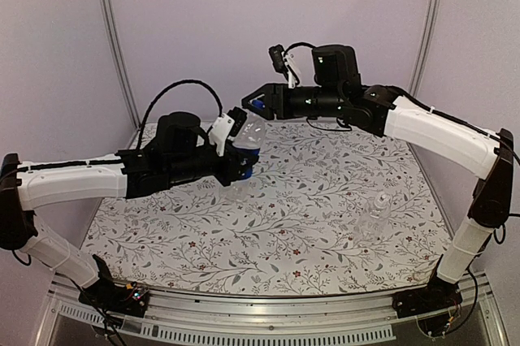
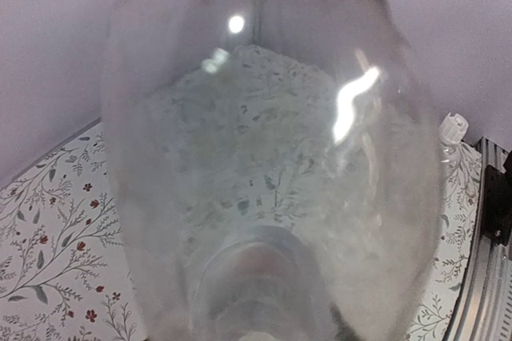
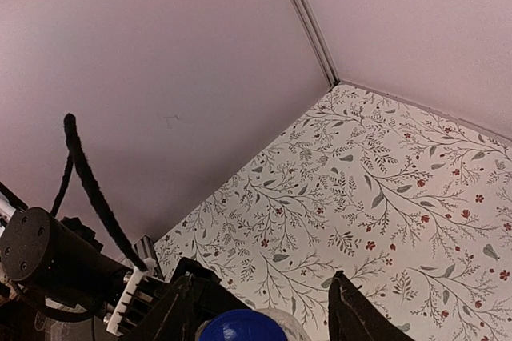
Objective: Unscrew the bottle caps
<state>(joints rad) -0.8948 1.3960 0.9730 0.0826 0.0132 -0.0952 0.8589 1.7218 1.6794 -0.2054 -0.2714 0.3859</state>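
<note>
My left gripper (image 1: 238, 164) is shut on the labelled bottle (image 1: 249, 138) and holds it above the table, tilted neck-up toward the right arm. The clear body of this bottle (image 2: 264, 165) fills the left wrist view and hides the fingers. The blue cap (image 1: 257, 105) sits on its neck. My right gripper (image 1: 253, 105) is open with its fingers on either side of the blue cap (image 3: 240, 327); a gap shows beside the right finger (image 3: 352, 313). The unlabelled bottle (image 1: 374, 218) stands upright at the table's right with its whitish cap (image 1: 382, 197) on; that cap also shows in the left wrist view (image 2: 454, 126).
The flower-patterned tabletop (image 1: 268, 224) is walled by pale panels at the back and sides. A metal rail (image 1: 268, 322) runs along the near edge by the arm bases. A black cable (image 3: 88, 181) loops over the left arm.
</note>
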